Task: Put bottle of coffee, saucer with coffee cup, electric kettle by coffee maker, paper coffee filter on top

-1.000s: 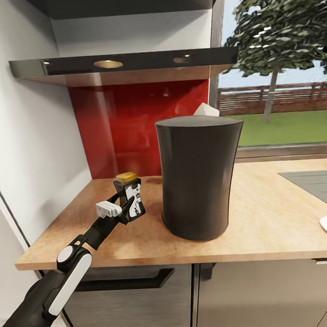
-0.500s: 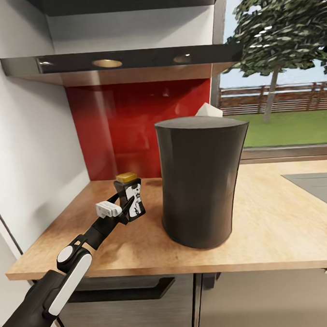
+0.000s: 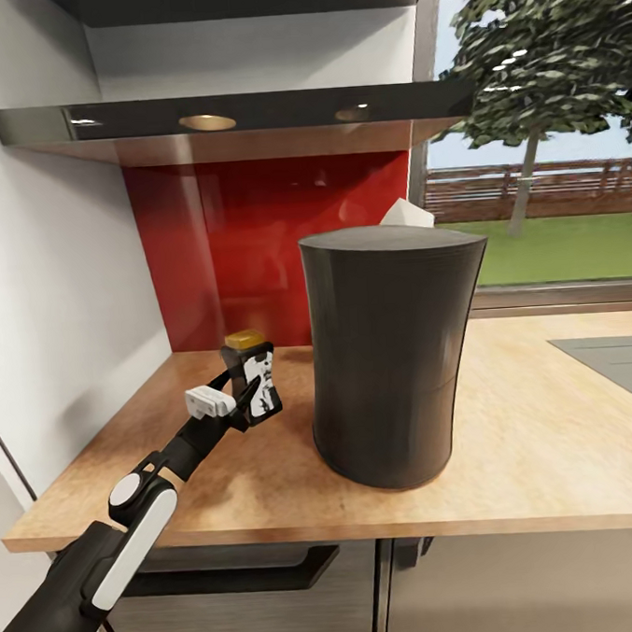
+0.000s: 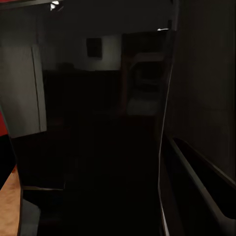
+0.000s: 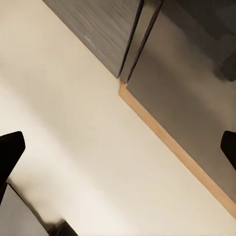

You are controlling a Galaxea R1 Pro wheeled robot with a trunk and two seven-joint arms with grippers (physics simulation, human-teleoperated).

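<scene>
Bright daylight comes from the window [image 3: 549, 152] on the right of the head view. The glossy shelf [image 3: 229, 125] shows glare and two round reflected lights. The left wrist view is very dim, nearly black. The right wrist view is evenly lit and soft.

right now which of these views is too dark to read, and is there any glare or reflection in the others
Left wrist view: nearly black, dim reflections on a glossy dark surface close to the lens. Head view: evenly lit and sharp; the kitchen shelf mirrors two ceiling spots, and the red back panel has soft sheen. Right wrist view: bright, slightly soft, pale floor with no glare; the right tool has dark fingertips at the edges.
</scene>
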